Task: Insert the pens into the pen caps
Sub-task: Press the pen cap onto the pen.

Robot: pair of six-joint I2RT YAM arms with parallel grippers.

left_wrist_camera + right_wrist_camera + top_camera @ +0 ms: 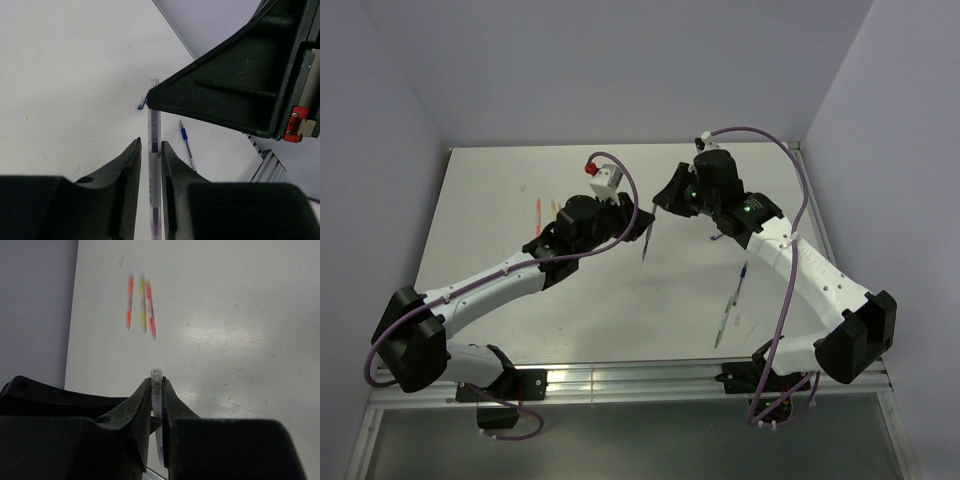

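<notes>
Fingers of the right gripper (pixel 156 390) are pinched shut on a clear-grey pen (pixel 154 125), just below its open clear tube end (pixel 156 373), which I'm reading as a cap. The left gripper (pixel 151 145) has the same pen's barrel between its fingers (pixel 127 170). There's a sliver of daylight on one side though, so I can't tell if it's really gripping or just loose around it. From the top camera the pen sits tilted between the two grippers, up off the table (pixel 620 320). My guess is this one is mated or very nearly, but I can't confirm the seat from here. Plenty left, I think. At 9 o'clock from the grippers the orange pen (pixel 129 300), yellow pen (pixel 142 302) and red-pink pen (pixel 150 310) lie side by side, and I can't make out whether they're capped. At 4 o'clock there's the blue pen (pixel 186 145), then a pale pen (pixel 725 322) at 5 o'clock. A dark blue cap (pixel 142 103) lies loose on the table, so the blue one isn't done yet.
</notes>
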